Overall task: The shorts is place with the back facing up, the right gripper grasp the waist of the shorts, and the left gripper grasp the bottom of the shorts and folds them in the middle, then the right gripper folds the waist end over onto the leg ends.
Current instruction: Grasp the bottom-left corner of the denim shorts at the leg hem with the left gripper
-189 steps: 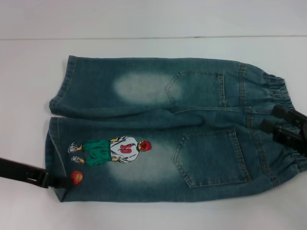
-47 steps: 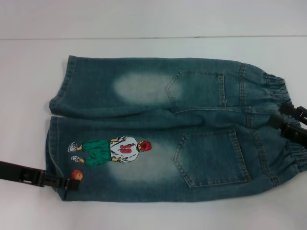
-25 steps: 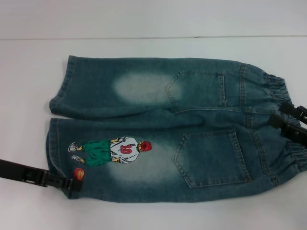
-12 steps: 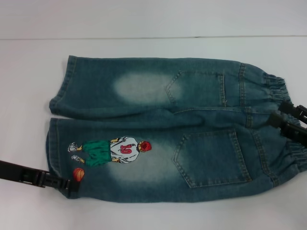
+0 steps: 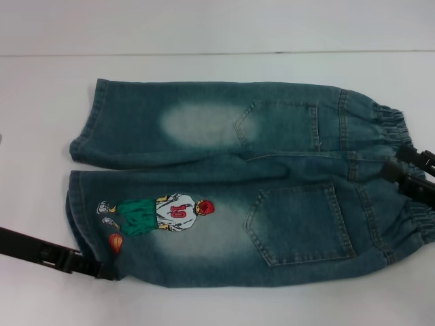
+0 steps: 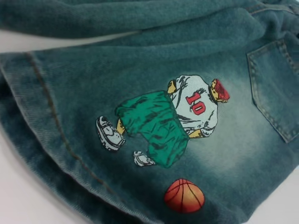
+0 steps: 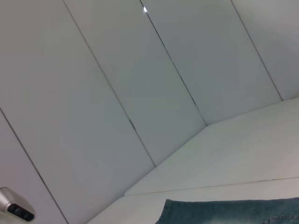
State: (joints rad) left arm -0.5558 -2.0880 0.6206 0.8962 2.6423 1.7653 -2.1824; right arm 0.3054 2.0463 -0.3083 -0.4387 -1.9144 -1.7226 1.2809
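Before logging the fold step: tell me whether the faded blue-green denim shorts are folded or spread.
Spread. The faded blue-green denim shorts lie flat on the white table, both legs and both back pockets showing, the near hem corner bunched at the left gripper.

Red number 10 on the white jersey of the embroidered basketball player, on the shorts

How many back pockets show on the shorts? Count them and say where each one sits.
2. One pocket sits on the far leg's side, the other pocket on the near side, both close to the waistband of the shorts. None looks hidden.
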